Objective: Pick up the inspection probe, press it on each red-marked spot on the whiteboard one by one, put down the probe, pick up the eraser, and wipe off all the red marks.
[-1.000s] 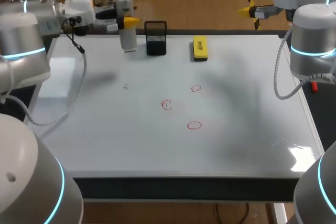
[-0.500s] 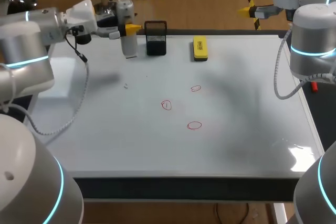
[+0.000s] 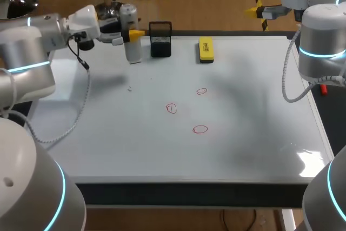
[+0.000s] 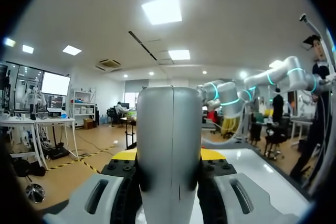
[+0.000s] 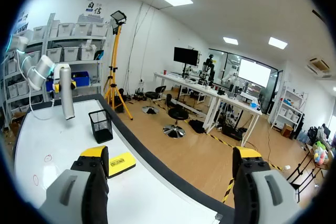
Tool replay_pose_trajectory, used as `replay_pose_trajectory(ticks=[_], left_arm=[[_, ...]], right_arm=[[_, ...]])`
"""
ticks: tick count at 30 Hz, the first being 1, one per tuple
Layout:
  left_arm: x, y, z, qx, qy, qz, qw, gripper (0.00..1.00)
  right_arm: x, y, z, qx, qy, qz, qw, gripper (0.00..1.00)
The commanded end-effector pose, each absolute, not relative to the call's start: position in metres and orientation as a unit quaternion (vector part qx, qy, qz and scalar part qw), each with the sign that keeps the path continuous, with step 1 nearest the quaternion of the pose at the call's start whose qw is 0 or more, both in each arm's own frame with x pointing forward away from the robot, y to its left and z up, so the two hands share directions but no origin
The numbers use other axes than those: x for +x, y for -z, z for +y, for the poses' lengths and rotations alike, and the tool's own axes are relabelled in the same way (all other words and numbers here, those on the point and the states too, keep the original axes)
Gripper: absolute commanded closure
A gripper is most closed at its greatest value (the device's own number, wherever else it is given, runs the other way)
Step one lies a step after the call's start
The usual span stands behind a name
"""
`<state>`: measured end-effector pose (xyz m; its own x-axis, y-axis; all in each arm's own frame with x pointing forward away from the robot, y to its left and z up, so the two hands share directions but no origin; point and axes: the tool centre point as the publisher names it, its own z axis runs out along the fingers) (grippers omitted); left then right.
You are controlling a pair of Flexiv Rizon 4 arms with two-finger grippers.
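Left gripper (image 3: 131,35) has carried the probe (image 3: 132,50) slightly lower over the last second; the right arm is unchanged. Probe is upright, clamped between both left fingers, just left of the black mesh holder (image 3: 160,40). Left arm reaches in with its wrist level. Eraser (image 3: 206,49) lies right of the holder, its label unreadable. Red marks (image 3: 171,108) sit on the whiteboard (image 3: 243,133), on the robot's side of the holder. Right gripper (image 5: 170,156) is spread wide and empty, far right of the holder.

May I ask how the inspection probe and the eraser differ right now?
The probe is a grey upright cylinder; the eraser a flat yellow block. The probe is held in the left gripper; the eraser lies untouched on the whiteboard. Both are near its far edge.
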<state>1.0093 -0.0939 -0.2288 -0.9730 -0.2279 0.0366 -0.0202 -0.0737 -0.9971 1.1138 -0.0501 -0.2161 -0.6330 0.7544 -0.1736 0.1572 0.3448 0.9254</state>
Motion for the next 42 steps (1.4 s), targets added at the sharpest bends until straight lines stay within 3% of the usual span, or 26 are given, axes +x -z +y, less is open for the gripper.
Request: replay_pose_trajectory(ticks=[1, 42], left_arm=[[1.014, 0.236, -0.090, -0.087, 0.730, 0.674, 0.067, 1.00], [1.003, 0.273, -0.071, -0.095, 0.730, 0.675, 0.044, 1.00]], right_arm=[[1.114, 0.216, -0.050, 0.300, -0.488, 0.761, 0.306, 0.00], [1.114, 0.216, -0.050, 0.300, -0.488, 0.761, 0.306, 0.00]])
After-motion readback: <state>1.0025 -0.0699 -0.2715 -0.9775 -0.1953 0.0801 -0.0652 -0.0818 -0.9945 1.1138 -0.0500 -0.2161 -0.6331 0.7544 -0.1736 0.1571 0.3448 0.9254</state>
